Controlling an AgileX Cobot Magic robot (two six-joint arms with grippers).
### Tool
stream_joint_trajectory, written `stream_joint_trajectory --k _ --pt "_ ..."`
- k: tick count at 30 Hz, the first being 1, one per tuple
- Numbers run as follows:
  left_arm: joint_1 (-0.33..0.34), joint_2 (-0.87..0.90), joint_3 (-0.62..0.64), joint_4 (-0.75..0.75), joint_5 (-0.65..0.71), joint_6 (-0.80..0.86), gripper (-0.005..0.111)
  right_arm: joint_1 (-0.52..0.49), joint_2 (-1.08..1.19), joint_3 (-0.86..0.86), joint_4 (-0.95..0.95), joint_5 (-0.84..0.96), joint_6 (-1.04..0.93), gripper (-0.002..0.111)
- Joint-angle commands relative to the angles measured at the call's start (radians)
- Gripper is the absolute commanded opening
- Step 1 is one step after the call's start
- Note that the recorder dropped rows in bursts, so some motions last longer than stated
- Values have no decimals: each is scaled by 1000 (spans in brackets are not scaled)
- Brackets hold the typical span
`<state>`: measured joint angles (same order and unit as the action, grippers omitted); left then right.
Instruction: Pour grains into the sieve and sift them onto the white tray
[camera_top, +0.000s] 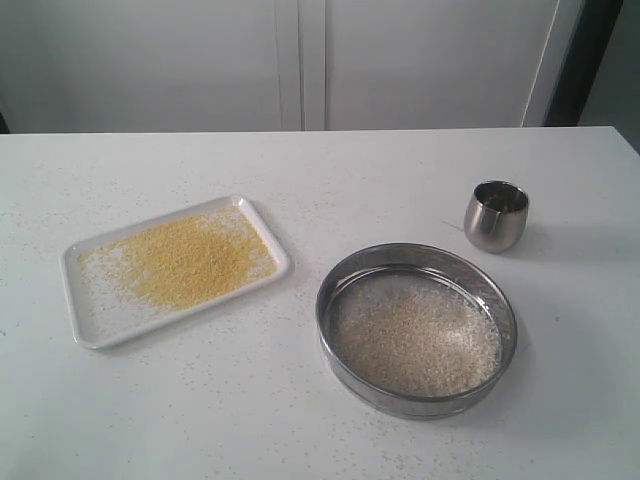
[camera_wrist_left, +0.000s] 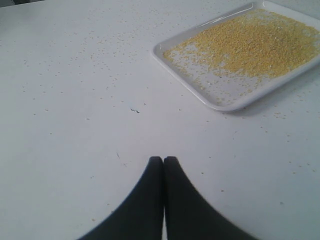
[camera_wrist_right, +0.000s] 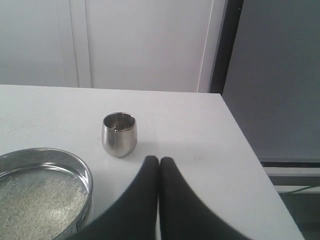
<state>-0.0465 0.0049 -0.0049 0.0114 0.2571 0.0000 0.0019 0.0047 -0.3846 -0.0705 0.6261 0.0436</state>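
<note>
The sieve (camera_top: 416, 330) rests on the table at the right, its steel ring around a bed of pale whitish grains (camera_top: 415, 338). To its left lies the white tray (camera_top: 98, 325) with a spread of golden-yellow grains (camera_top: 190, 260) on it. Neither arm shows in the exterior view. My left gripper (camera_wrist_left: 163, 159) is shut with nothing in it, above bare table short of the white tray (camera_wrist_left: 220, 102). My right gripper (camera_wrist_right: 159, 159) is also shut and holds nothing, near the sieve (camera_wrist_right: 75, 172).
A small steel cup (camera_top: 496, 215) stands upright behind the sieve, and my right gripper is well short of the cup (camera_wrist_right: 119, 134). Loose grains are scattered over the white table (camera_top: 300, 420). The table's right edge (camera_wrist_right: 250, 150) runs close by the right gripper.
</note>
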Motion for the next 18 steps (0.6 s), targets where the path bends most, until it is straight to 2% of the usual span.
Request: stream_joint_trajectory --k 1,8,10,18 --pt "3 -5 5 -6 -2 0 0 -1 -5 88 -8 -100 5 0" --pt "3 -5 5 -6 -2 0 0 50 -5 194 -10 -110 5 0" --pt "3 -5 5 -6 -2 0 0 62 -5 216 -10 -161 5 0" --pt "3 -5 5 -6 -2 0 0 60 -5 326 -8 -223 5 0"
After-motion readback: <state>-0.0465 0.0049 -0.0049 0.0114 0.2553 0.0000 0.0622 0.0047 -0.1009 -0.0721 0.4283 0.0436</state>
